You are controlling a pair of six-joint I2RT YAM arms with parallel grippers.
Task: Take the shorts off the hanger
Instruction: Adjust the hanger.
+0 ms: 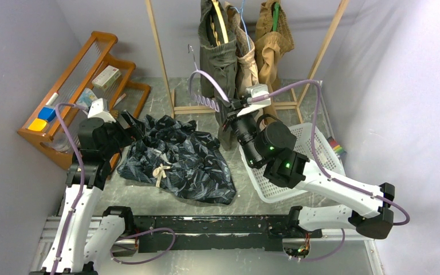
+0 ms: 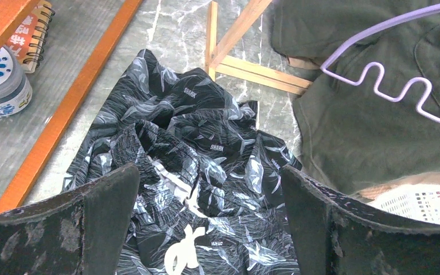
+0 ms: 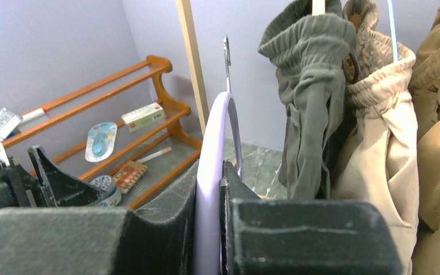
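- The right gripper (image 3: 211, 197) is clamped shut on the rim of an empty lilac hanger (image 3: 215, 132). The hanger stands on edge between the jaws, its metal hook pointing toward the top of the frame.
- The navy leaf-print shorts (image 1: 177, 157) lie crumpled on the table at centre left of the overhead view, off any hanger. Their length runs from upper left to lower right.
- The left gripper (image 2: 209, 192) hangs wide open over the upper-left end of those shorts and holds nothing. In its wrist view the printed cloth fills the space between and below the fingers.
- Three pairs hang from the wooden rack (image 1: 159, 51) at top centre of the overhead view. From left to right they are the olive shorts (image 1: 219, 54), the beige shorts (image 1: 246, 63) and the tan-brown shorts (image 1: 272, 40), each hanging lengthwise.
- These hanging pairs lie just beyond the right gripper, toward the top of the frame, with the olive pair closest to it. The right arm is clearly the nearer one; the left arm sits well apart at the left.
- In my judgement, the right gripper must let go of the empty hanger before it can take the next pair.
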